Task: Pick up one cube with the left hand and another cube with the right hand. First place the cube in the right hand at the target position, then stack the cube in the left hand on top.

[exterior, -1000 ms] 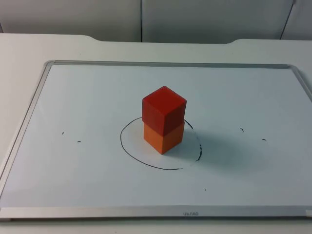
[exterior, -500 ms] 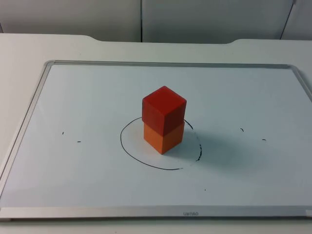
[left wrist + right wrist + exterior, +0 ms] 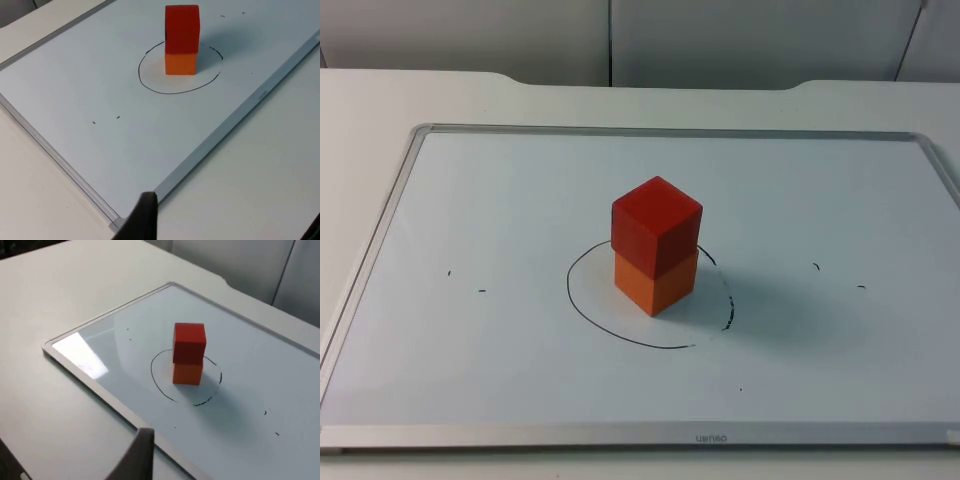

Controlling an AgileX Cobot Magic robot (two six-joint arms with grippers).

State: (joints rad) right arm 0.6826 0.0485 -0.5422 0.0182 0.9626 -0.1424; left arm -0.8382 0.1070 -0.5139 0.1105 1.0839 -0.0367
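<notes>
red cube sits on orange cube inside drawn circle; i judge stack done, nothing left; can't tell either gripper's jaws

**Count on the table**

We count two cubes: one red cube and one orange cube. We see one whiteboard, with one drawn circle on it. We make out four small pen marks, two on each side of the circle. One table.
</notes>
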